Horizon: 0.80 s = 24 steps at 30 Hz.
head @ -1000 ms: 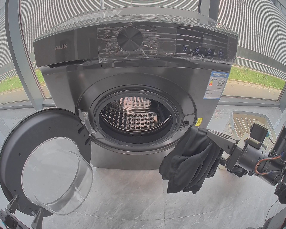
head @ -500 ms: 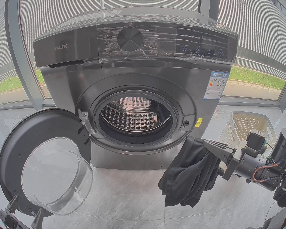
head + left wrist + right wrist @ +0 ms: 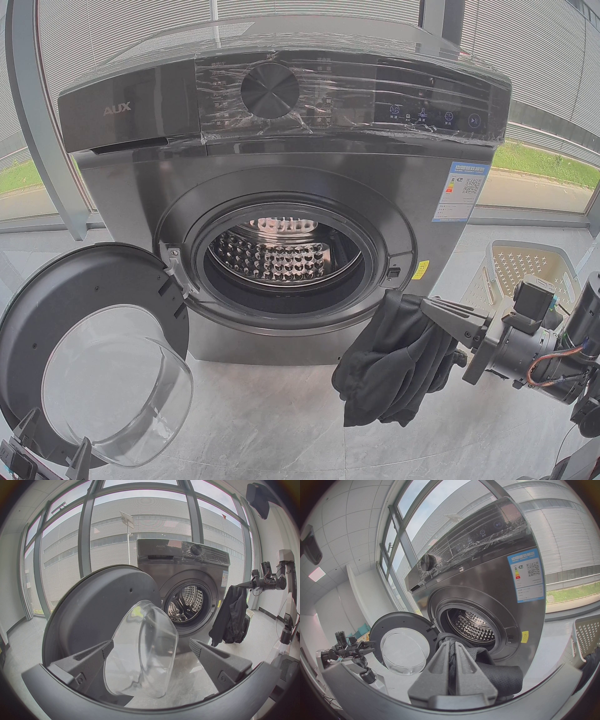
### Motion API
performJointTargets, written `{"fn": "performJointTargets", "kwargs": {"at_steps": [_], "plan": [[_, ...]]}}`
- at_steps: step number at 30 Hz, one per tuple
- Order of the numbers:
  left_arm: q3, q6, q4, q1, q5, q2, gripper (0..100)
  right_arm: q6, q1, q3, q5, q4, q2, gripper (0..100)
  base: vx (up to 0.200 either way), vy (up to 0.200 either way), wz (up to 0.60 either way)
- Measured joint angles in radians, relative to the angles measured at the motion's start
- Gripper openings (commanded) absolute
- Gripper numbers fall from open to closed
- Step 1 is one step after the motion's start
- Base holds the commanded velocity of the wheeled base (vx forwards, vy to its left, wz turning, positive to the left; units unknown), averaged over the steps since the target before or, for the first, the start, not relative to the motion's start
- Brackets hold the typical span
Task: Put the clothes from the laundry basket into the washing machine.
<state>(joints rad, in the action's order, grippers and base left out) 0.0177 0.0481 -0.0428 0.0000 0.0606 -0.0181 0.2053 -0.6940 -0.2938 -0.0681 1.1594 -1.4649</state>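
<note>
My right fingers [image 3: 453,315] are clamped flat on a black garment [image 3: 390,365]. It hangs free above the floor [image 3: 269,406], just right of and below the drum [image 3: 284,262] mouth of the washer [image 3: 281,162]. Over the last second I lowered the garment and eased it left, and the head view closed in on the washer. The basket [image 3: 531,262] stands at far right. The door [image 3: 81,300] is wide open at left. My left fingers [image 3: 218,664] are spread wide and empty, near the door. The garment likely needs raising to mouth height, and trailing folds may snag the rim.
</note>
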Motion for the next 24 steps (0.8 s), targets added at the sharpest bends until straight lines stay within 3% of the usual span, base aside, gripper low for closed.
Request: {"fn": "performJointTargets", "kwargs": {"at_steps": [11, 16, 20, 24], "plan": [[0.0, 0.008, 0.001, 0.003, 0.007, 0.0, 100, 0.0, -0.09, -0.013, -0.003, 0.007, -0.024, 0, 0.0, 0.0, 0.0], [0.022, 0.009, 0.019, 0.005, 0.037, 0.0, 100, 0.001, -0.099, -0.031, -0.004, 0.021, -0.041, 0, 0.0, 0.0, 0.0], [0.104, -0.001, 0.017, 0.005, 0.126, -0.016, 100, 0.001, -0.101, -0.042, -0.009, 0.055, -0.059, 0, 0.0, 0.0, 0.0], [0.22, -0.001, 0.014, 0.006, 0.294, -0.098, 100, 0.003, -0.102, -0.064, -0.021, 0.096, -0.094, 0, 0.0, 0.0, 0.0]]}}
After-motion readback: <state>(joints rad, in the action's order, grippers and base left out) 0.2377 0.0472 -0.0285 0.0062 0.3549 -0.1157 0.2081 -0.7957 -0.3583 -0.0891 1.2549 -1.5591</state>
